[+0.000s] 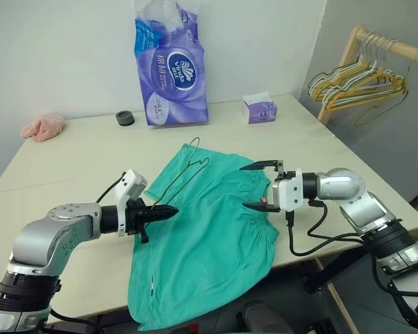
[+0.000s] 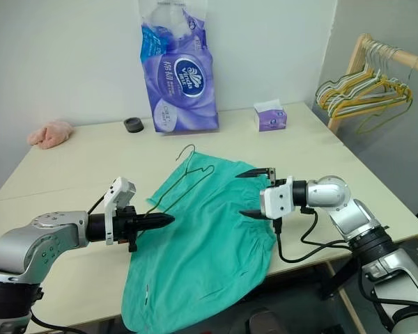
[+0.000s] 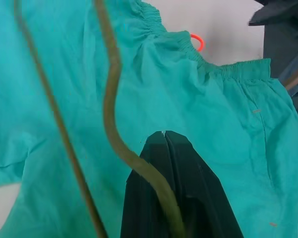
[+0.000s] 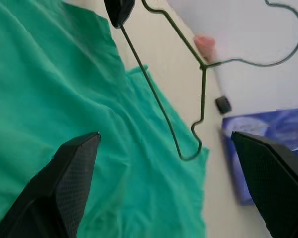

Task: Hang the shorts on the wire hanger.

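The left gripper [image 1: 168, 211] pinches the wire hanger [image 1: 183, 172] to hold it up over the shorts [image 1: 209, 236]. The right gripper [image 1: 259, 185] is wide open, ready to grab the cloth.

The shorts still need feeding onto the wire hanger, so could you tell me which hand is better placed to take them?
Probably the right hand: open, empty, at the shorts' waistband. The left hand is shut on the wire hanger.

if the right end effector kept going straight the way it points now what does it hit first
Most likely the wire hanger, held up over the shorts by the shut left end effector. The open right end effector points across at it, though depth is hard to judge.
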`<state>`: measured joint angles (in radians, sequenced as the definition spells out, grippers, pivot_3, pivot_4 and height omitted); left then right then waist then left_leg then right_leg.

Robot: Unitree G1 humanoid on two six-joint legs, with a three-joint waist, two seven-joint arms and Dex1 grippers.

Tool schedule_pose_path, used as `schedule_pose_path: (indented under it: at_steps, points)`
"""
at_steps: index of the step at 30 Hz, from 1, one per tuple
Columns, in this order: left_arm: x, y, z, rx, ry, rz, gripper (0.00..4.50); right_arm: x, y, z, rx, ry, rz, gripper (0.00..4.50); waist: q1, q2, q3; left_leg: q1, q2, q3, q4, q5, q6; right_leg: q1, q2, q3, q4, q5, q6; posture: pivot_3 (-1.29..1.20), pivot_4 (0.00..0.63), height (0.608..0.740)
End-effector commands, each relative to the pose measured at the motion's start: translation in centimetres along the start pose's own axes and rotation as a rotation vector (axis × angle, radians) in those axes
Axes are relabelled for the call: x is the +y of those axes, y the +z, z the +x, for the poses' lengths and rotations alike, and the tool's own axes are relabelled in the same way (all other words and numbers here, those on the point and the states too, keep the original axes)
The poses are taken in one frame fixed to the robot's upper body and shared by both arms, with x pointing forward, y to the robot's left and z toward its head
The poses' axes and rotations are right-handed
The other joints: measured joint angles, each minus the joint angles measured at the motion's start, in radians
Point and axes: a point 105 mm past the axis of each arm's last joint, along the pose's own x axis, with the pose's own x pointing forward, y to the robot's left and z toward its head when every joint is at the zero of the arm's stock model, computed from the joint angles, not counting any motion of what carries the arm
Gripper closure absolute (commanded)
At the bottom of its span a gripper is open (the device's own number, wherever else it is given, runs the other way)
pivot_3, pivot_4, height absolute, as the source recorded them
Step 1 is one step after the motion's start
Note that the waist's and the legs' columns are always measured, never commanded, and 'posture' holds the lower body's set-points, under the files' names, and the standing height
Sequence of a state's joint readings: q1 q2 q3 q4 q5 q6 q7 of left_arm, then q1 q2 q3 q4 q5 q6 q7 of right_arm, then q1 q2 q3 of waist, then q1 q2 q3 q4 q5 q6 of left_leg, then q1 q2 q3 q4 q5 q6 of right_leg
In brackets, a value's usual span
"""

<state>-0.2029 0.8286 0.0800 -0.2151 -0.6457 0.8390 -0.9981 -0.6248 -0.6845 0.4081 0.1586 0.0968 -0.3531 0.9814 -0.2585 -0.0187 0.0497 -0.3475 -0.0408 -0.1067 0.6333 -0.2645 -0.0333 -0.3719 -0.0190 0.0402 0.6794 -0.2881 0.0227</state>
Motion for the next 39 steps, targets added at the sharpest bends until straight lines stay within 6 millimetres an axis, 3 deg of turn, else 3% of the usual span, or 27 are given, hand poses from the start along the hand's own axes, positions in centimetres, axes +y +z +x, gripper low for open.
schedule_pose_path:
  at_steps: [1, 10, 14, 24, 30, 33, 39]
  points:
    - [-1.3, 2.2, -0.7, -0.049, -0.050, 0.098, 4.50, -2.4, 0.5, -0.3, 0.019, -0.063, 0.062, 0.01, 0.005, 0.000, 0.000, 0.000, 0.000, 0.000, 0.000, 0.000, 0.000, 0.000, 0.000, 0.000, 0.000, 0.000, 0.000, -0.27, 0.024, 0.740]
    - [-5.0, 4.2, -1.8, -0.039, -0.207, 0.172, 4.50, -4.0, -0.2, -0.4, 0.041, -0.110, 0.059, 0.01, 0.009, 0.000, 0.000, 0.000, 0.000, 0.000, 0.000, 0.000, 0.000, 0.000, 0.000, 0.000, 0.000, 0.000, 0.000, -0.24, 0.004, 0.740]
    - [-5.7, 4.2, -2.1, -0.006, -0.233, 0.192, 4.50, -4.2, -0.3, -0.6, 0.045, -0.088, -0.013, 0.01, 0.009, 0.000, 0.000, 0.000, 0.000, 0.001, 0.000, 0.000, 0.000, 0.000, 0.000, 0.000, 0.000, 0.000, 0.000, -0.24, 0.000, 0.740]
    - [-6.9, 4.0, -1.8, 0.047, -0.310, 0.236, 4.50, -2.7, -0.4, 1.1, 0.062, 0.252, -0.188, 0.01, 0.006, 0.000, 0.000, 0.000, 0.000, 0.001, 0.000, 0.000, 0.000, 0.000, 0.000, 0.000, 0.000, 0.000, 0.000, -0.25, 0.000, 0.740]
    - [-7.3, 4.0, -1.8, 0.056, -0.329, 0.249, 4.50, -1.7, -1.7, 1.9, 0.109, 0.389, -0.162, 0.01, 0.004, 0.000, 0.000, 0.000, 0.000, 0.000, 0.001, 0.000, 0.000, 0.000, 0.000, 0.000, 0.000, 0.001, -0.001, -0.24, 0.000, 0.740]
    - [-7.4, 3.9, -1.9, 0.058, -0.332, 0.253, 4.50, -0.9, -2.2, 1.7, 0.127, 0.449, -0.117, 0.61, 0.005, 0.000, 0.000, 0.000, 0.000, 0.000, 0.001, 0.000, 0.000, 0.000, 0.000, 0.000, 0.000, 0.001, -0.001, -0.24, 0.000, 0.740]
    - [-7.4, 3.7, -1.9, 0.056, -0.329, 0.260, 4.50, -0.4, -2.5, 1.2, 0.140, 0.484, -0.072, 2.65, 0.006, 0.001, 0.000, 0.000, 0.000, 0.000, 0.001, 0.000, 0.000, 0.000, 0.000, 0.000, 0.000, 0.001, -0.001, -0.24, 0.000, 0.740]
